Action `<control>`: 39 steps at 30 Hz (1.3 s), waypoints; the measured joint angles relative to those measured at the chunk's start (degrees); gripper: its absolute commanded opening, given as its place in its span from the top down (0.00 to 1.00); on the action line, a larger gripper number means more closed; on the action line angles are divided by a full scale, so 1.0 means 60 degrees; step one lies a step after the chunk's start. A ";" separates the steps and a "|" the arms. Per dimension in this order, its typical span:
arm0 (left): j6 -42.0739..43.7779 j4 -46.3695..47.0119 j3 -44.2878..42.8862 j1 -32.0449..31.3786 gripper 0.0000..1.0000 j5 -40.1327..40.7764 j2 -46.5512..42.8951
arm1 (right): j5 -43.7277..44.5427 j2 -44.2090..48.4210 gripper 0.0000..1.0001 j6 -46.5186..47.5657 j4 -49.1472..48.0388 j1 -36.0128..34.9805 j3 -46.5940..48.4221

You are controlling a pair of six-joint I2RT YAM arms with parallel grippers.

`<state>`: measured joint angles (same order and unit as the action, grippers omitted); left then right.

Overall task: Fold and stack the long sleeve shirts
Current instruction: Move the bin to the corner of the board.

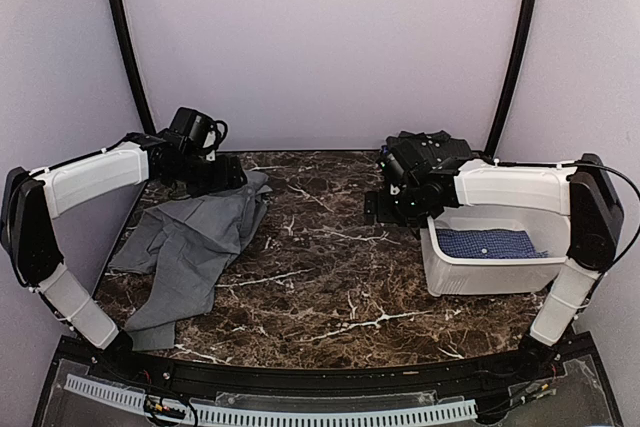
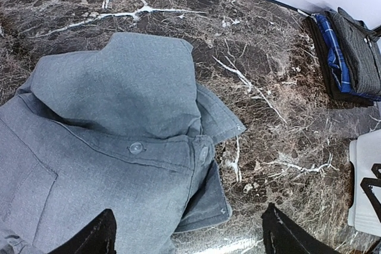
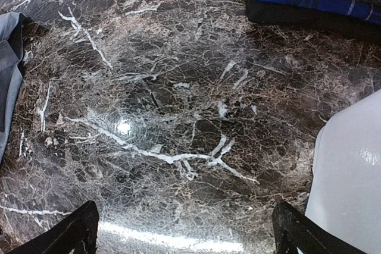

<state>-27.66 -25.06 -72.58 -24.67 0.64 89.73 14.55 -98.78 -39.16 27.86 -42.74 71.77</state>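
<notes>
At the near edge of the table [image 1: 340,277], both arms are seen rising from their bases, one at each corner, with elbows bent outward and white-shelled forearms angled inward toward the back. The left arm [image 1: 90,177] is stretched over the grey shirt [image 2: 119,117]. The left gripper [image 2: 190,215] is held above the shirt's collar [image 2: 217,117] with its black fingers [image 2: 95,236] spread wide and nothing gripped between them. The right arm [image 1: 510,187] is reached leftward above the tub [image 1: 480,272]. The right gripper [image 3: 186,206] is poised over bare marble, its jaws parted fully and nothing held.

The grey shirt is spread loosely on the left half of the table, rumpled, one long part trailing toward the near edge. Its cloth is a soft, fine mid-grey weave, and a small pale button [image 2: 136,147] is visible on the placket below the turned-up collar. The tabletop is glossy dark brown marble, crossed by white veins. To the right, the blue shirt [image 1: 490,243], finely dotted in white, is laid inside the smooth white rectangular tub.

Farther back, a stack [image 2: 348,57] of folded garments is set near the rear wall: a black layer, a blue checked one and a dark pinstriped one on top.
</notes>
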 measured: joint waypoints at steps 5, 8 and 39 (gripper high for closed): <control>0.0000 0.0004 0.0000 0.0000 0.17 -0.0007 0.0047 | -0.0142 0.0419 0.01 0.0248 -0.0178 0.0157 -0.0521; 0.0000 0.0004 0.0000 0.0000 0.17 -0.0011 0.0047 | -0.0248 0.0856 0.01 0.0386 -0.0189 0.0266 -0.0991; -0.0117 0.0004 0.0000 0.0000 0.17 -0.0426 0.0120 | -0.0528 0.2466 0.01 0.0758 -0.0135 0.0790 -0.2503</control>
<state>-28.36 -25.04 -72.58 -24.67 -1.91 90.45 11.38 -83.99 -34.61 27.05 -38.00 56.75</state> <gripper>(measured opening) 0.832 0.986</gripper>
